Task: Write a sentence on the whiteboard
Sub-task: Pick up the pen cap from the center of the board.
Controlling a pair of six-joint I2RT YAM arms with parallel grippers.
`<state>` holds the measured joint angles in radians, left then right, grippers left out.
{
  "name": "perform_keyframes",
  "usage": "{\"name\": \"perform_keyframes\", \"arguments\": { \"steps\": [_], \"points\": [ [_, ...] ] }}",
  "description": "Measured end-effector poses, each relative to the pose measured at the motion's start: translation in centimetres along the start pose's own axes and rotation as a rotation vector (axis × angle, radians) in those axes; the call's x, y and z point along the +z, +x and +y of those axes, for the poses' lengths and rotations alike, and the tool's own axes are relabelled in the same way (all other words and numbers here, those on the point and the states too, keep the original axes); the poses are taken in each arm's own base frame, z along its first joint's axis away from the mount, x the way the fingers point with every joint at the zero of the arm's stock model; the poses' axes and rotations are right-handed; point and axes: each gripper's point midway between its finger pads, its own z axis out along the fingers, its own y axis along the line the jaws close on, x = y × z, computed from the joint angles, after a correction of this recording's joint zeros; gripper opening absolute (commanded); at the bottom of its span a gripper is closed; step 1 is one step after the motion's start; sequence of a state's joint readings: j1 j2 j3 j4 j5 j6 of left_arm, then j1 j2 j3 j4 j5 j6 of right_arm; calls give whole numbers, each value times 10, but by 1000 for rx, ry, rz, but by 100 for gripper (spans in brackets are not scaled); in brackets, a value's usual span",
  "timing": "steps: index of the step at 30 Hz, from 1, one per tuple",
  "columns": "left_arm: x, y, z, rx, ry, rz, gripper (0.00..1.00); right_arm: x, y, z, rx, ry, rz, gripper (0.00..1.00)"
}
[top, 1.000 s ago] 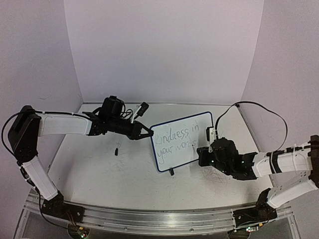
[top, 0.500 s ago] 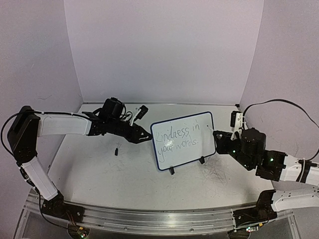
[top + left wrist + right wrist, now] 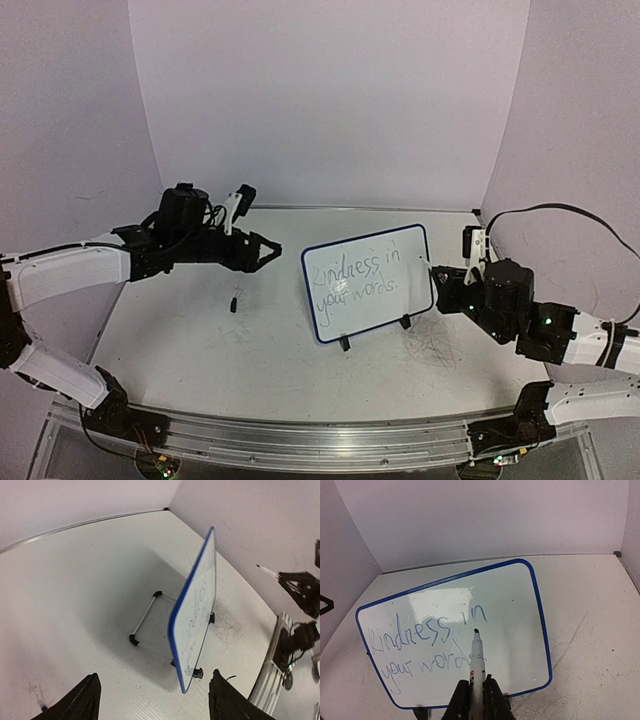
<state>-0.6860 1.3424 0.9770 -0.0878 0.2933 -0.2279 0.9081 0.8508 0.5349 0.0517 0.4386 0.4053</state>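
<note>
My right gripper (image 3: 476,696) clamps the marker (image 3: 477,656), tip aimed at the whiteboard (image 3: 517,640) just ahead; my left gripper (image 3: 155,702) gapes empty, farther off.

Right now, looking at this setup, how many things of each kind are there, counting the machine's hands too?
grippers: 2, the left gripper and the right gripper
whiteboard: 1
marker: 1
small black piece, too small to identify: 1
Total: 5
</note>
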Motion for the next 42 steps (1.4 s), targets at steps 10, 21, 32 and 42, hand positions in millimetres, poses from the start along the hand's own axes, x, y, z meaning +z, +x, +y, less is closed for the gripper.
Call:
{"name": "perform_keyframes", "arguments": {
  "steps": [10, 21, 32, 42],
  "points": [
    [2, 80, 112, -356, -404, 168, 64, 7, -4, 13, -88, -28, 15, 0],
    [26, 160, 152, -430, -561, 410, 41, 6, -5, 31, -85, -128, 10, 0],
    [32, 173, 173, -382, -659, 453, 28, 3, -1, 27, -84, -129, 10, 0],
    [31, 178, 176, -313, -706, 459, 7, 3, -1, 26, -84, -128, 10, 0]
  ]
}}
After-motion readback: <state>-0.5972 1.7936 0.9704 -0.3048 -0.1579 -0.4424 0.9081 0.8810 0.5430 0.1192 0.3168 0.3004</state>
